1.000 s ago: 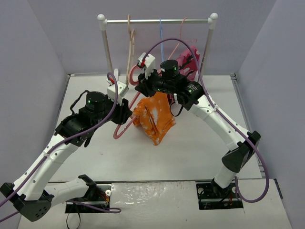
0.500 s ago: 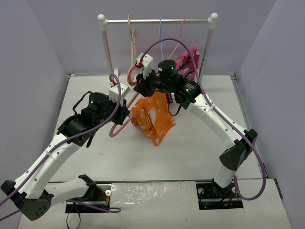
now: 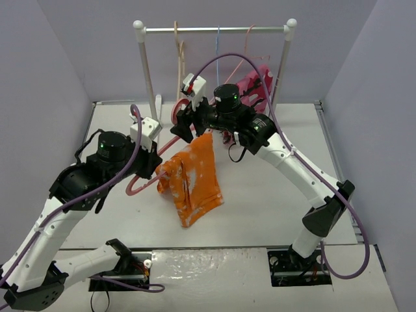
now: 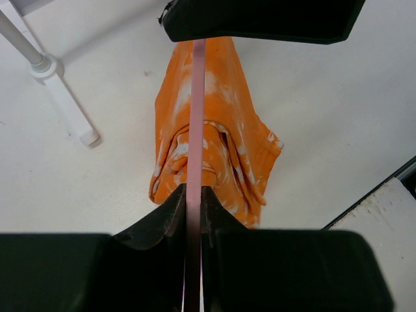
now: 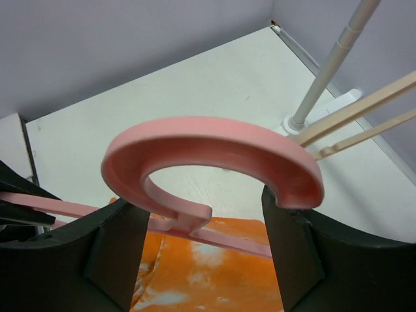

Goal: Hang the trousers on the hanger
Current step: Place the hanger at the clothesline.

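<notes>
Draping over the hanger (image 4: pixel 197 117), blotchy orange trousers (image 3: pixel 195 179) sag toward six o'clock; left gripper (image 4: pixel 194 195) clamps its rim at nine, right gripper (image 5: pixel 205 211) gapes around the hook (image 5: pixel 214 146) at twelve.

White clothes rack (image 3: pixel 214 28) at back, beige hanger (image 3: pixel 180 55), thin blue hanger (image 3: pixel 219 44) — 2 hung, pink-red garment (image 3: pixel 253 81)

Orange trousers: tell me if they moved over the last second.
Yes: the orange trousers shifted left and toward the near edge, farther from the clothes rail.
</notes>
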